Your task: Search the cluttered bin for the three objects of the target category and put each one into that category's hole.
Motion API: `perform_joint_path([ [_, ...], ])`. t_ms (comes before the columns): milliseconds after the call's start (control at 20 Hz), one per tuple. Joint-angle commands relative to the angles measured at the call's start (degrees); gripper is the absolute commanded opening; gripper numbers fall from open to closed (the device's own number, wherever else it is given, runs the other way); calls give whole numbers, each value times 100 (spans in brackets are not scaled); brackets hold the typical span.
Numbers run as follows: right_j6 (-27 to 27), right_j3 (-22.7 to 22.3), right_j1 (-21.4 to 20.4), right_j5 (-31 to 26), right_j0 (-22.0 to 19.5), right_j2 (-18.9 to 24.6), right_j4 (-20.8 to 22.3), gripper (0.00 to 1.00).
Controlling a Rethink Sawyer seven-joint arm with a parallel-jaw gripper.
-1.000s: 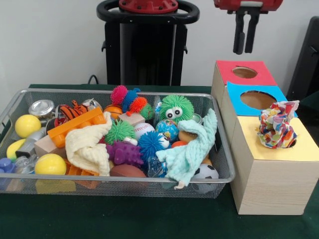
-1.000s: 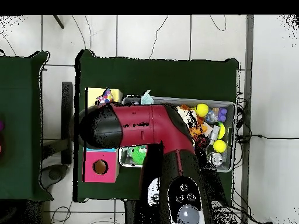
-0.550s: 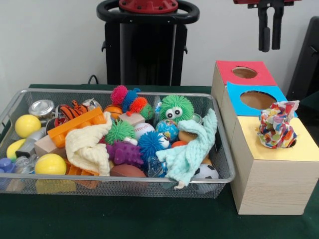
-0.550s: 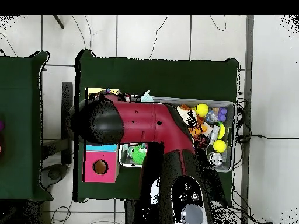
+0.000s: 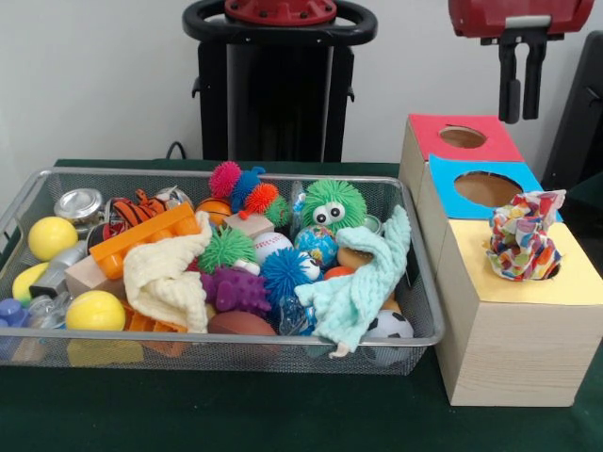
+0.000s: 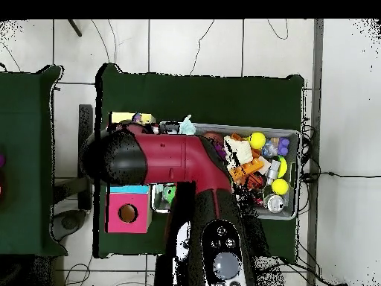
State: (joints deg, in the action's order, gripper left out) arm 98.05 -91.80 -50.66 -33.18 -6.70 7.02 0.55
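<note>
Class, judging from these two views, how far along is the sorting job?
One multicoloured cloth sits bunched in the yellow box's hole, not fully through. The hand hangs empty above the boxes. The cream cloth and mint cloth remain in the wire bin.

The wire bin (image 5: 415, 282) is packed edge to edge, with no bare floor showing. A mint cloth (image 5: 363, 278) drapes over its 3 o'clock end and a cream cloth (image 5: 170, 278) covers toys toward 7 o'clock. The red-topped hole (image 5: 463, 137) and blue-topped hole (image 5: 488, 188) lie open from above. A patterned cloth (image 5: 521, 235) stands in the yellow-topped box's (image 5: 513, 320) opening, seemingly plugging it. In the overhead view the arm (image 6: 160, 158) hides most of the boxes.
</note>
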Motion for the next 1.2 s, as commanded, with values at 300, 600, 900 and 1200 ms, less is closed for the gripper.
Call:
perform_joint_path([
  [300,1009,-373,394,162,90,-227,-28,0],
  [600,-161,-362,182,-384,-220,328,199,0],
  [900,-105,-21,302,-1067,-89,155,424,0],
  [1200,1545,-391,271,-529,180,-462,-77,0],
])
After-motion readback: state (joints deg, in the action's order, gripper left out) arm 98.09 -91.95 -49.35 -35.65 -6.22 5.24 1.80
